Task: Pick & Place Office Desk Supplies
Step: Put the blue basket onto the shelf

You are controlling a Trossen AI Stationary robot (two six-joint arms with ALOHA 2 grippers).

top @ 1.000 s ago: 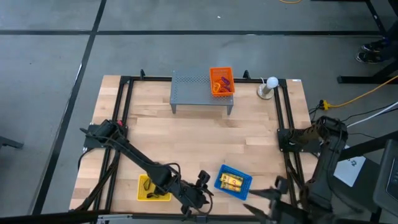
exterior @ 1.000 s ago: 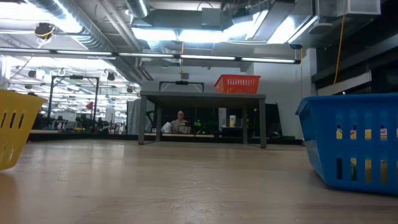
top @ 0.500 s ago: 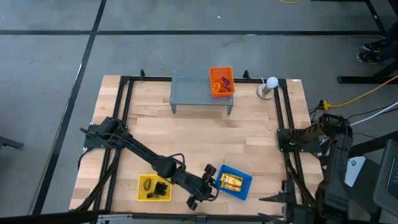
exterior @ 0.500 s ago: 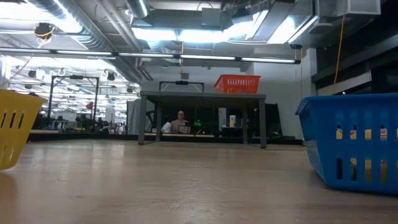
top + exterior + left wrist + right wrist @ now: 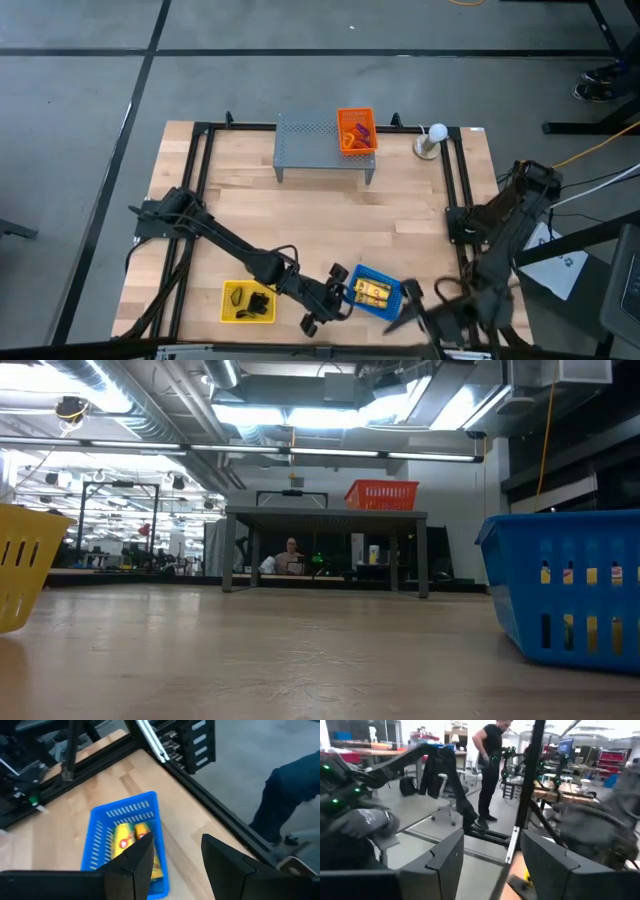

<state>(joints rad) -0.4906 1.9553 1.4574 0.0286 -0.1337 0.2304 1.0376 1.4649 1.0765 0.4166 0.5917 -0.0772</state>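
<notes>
Left gripper (image 5: 336, 296) is hovering just beside the near-left edge of the blue slotted plastic basket (image 5: 392, 290) on the wooden tabletop (image 5: 330, 215), its fingers (image 5: 131, 865) standing apart and holding nothing. Inside the blue basket are lying the small yellow rectangular packets (image 5: 122, 839), pressed together along its floor. These packets are probably light, fairly stiff and somewhat slick, so they are best taken across the narrow sides from above. Black clips (image 5: 253, 302) are resting in the yellow plastic basket (image 5: 229, 301), left of the blue one; thin coloured loops (image 5: 353, 135), likely limp, are sitting in the orange plastic basket (image 5: 357, 116) on the grey perforated metal shelf (image 5: 305, 145) far behind. Right gripper (image 5: 412, 311) is hanging just right of the blue basket, fingers wide, empty.
</notes>
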